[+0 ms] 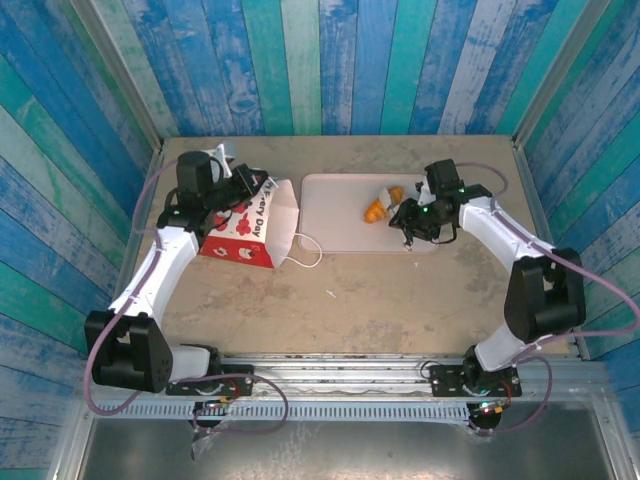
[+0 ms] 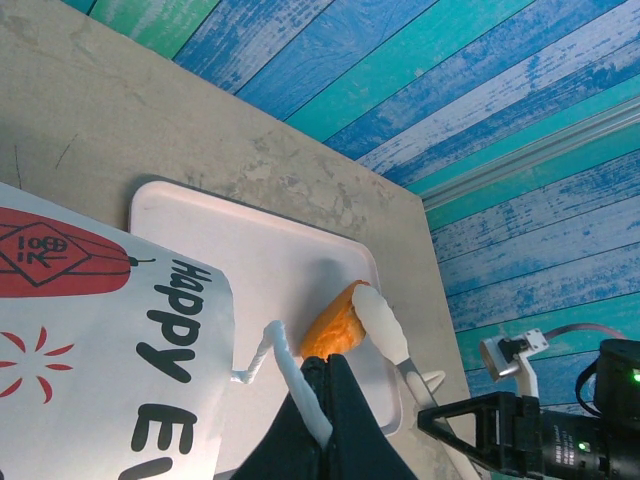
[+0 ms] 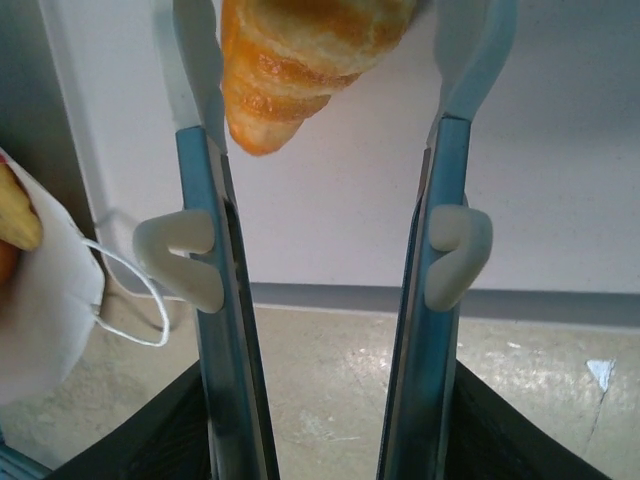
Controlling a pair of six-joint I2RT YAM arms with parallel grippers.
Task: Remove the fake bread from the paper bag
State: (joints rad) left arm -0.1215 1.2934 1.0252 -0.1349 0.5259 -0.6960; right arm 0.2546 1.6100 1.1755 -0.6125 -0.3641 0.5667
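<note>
The red-and-white paper bag (image 1: 243, 228) lies on its side left of the pink tray (image 1: 330, 232), mouth toward the tray. My left gripper (image 1: 246, 182) is at the bag's top edge. In the left wrist view its black jaws (image 2: 326, 368) are shut on the bag's white cord handle (image 2: 290, 370). A golden croissant of fake bread (image 1: 377, 209) is over the tray, between the white fingertips of my right gripper (image 1: 401, 207). In the right wrist view the croissant (image 3: 300, 60) sits between the two fingers (image 3: 200, 150), not yet gripped, near their tips. Another orange-yellow piece (image 3: 14, 220) shows at the bag's mouth.
The tray's near rim (image 3: 400, 297) runs across the right wrist view, with bare table below it. A loose cord handle (image 1: 305, 250) trails from the bag onto the table. Blue plank walls (image 1: 320, 60) enclose the table on three sides.
</note>
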